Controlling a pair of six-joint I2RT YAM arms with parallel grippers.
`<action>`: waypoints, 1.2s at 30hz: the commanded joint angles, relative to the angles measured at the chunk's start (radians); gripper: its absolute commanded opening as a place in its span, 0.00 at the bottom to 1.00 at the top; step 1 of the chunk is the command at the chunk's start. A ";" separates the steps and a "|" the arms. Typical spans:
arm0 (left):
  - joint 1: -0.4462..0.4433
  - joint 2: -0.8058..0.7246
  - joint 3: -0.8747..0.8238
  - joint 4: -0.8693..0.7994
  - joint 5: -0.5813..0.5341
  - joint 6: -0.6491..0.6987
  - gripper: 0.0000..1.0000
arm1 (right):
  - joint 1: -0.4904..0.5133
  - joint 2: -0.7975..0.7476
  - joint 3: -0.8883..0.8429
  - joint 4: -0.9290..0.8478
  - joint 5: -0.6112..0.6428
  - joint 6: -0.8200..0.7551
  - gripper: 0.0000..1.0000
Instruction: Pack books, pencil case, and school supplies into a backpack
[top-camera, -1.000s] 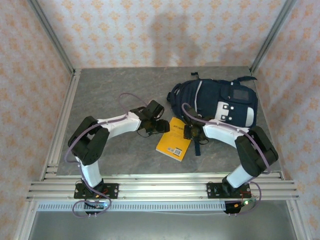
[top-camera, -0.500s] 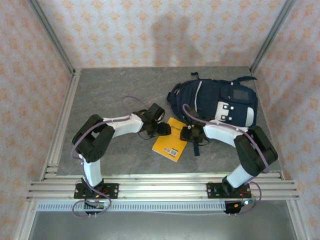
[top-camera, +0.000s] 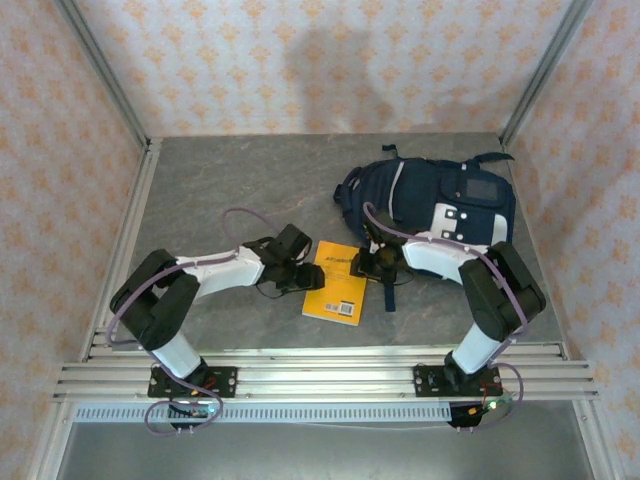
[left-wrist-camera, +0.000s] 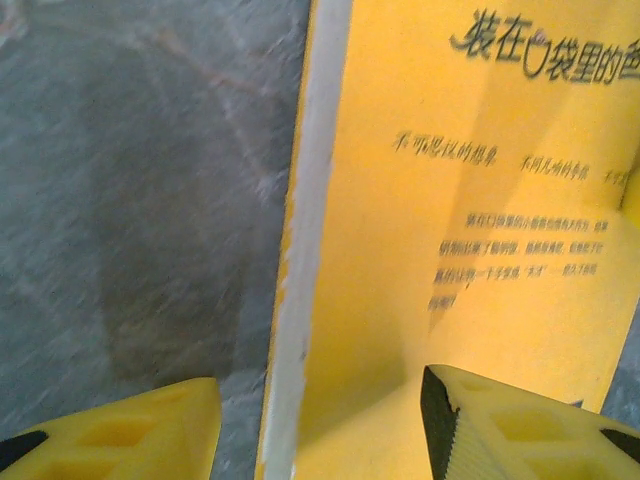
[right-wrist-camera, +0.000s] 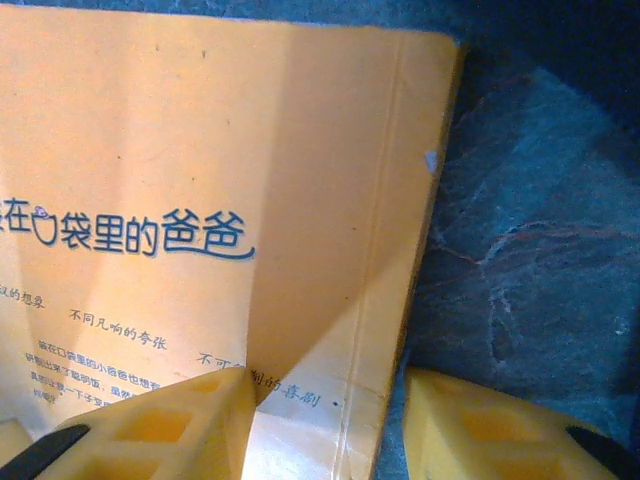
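Observation:
An orange-yellow book (top-camera: 338, 290) lies flat on the grey table, just in front of the navy backpack (top-camera: 440, 200). My left gripper (top-camera: 306, 274) is at the book's left edge. In the left wrist view it (left-wrist-camera: 320, 440) stands open astride the white page edge, one finger over the table and one over the cover (left-wrist-camera: 450, 200). My right gripper (top-camera: 361, 264) is at the book's upper right. It (right-wrist-camera: 325, 430) is open too, astride the spine side of the book (right-wrist-camera: 200, 150). The pencil case and school supplies are out of view.
The backpack lies at the back right, with a dark strap (top-camera: 388, 292) trailing forward beside the book. Aluminium rails (top-camera: 320, 372) run along the near edge and a rail (top-camera: 128, 240) along the left side. Patterned walls close in the table.
The book has slid left and turned squarer to the table edge. The left gripper has drawn back to the left and nearer, and the right gripper has moved left with the book.

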 joint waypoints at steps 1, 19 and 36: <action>-0.005 -0.023 -0.021 -0.040 -0.062 -0.016 0.56 | 0.033 0.006 -0.014 0.064 0.046 -0.024 0.43; -0.005 -0.005 -0.025 0.038 0.008 -0.026 0.55 | 0.033 -0.025 -0.149 0.236 -0.178 0.083 0.50; 0.018 -0.096 0.005 -0.051 -0.076 0.026 0.55 | 0.032 -0.199 -0.185 0.047 0.099 0.095 0.50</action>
